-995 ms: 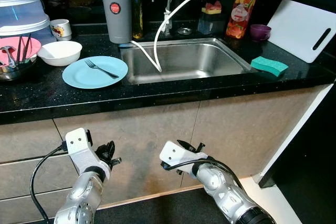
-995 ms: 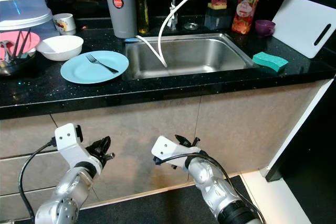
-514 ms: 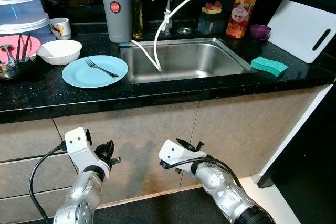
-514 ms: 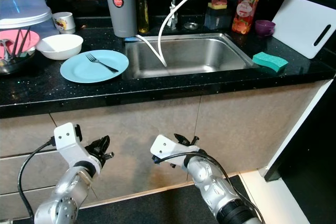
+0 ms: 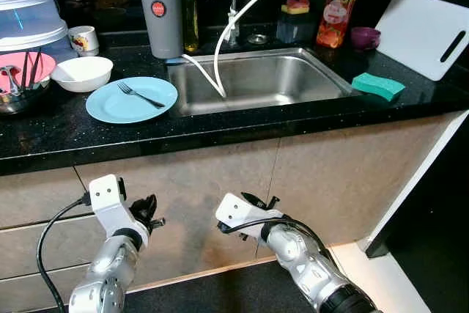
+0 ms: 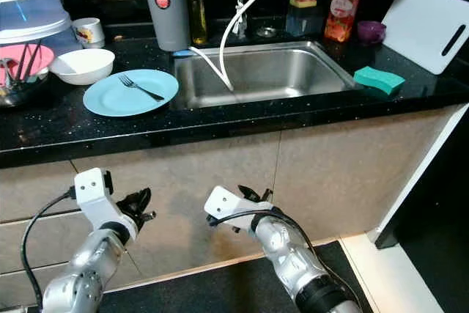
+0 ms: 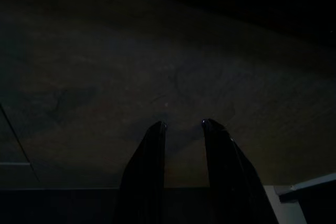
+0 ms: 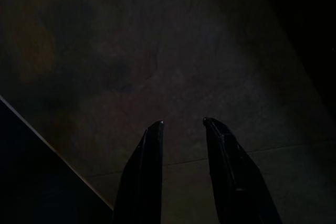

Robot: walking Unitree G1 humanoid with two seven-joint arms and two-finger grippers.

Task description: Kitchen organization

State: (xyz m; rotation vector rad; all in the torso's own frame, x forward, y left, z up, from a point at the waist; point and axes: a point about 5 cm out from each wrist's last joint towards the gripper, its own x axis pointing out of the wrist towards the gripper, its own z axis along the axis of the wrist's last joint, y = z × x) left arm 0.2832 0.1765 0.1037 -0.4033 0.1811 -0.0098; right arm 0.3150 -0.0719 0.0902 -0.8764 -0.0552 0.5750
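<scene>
A: What is lying on the tabletop (image 5: 220,133), from the left?

B: A pink dish (image 5: 26,66) holding utensils is sitting at the far left, with a white bowl (image 5: 82,72) just beside it. A blue plate (image 5: 132,100) is lying near the bowl, and a fork (image 5: 141,95) is resting on the plate. A grey canister (image 5: 160,15) is standing behind the plate. The sink (image 5: 256,78) is occupying the middle, with a white hose (image 5: 233,31) hanging into it. A green sponge (image 5: 377,86) is lying right of the sink, near a white board (image 5: 428,23).

A: Where are the claws?

B: Both are hanging below the tabletop edge, facing the cabinet front. The left claw (image 7: 182,125) is showing its fingers slightly apart and is gripping nothing. The right claw (image 8: 182,124) is showing the same gap and is also empty.
</scene>
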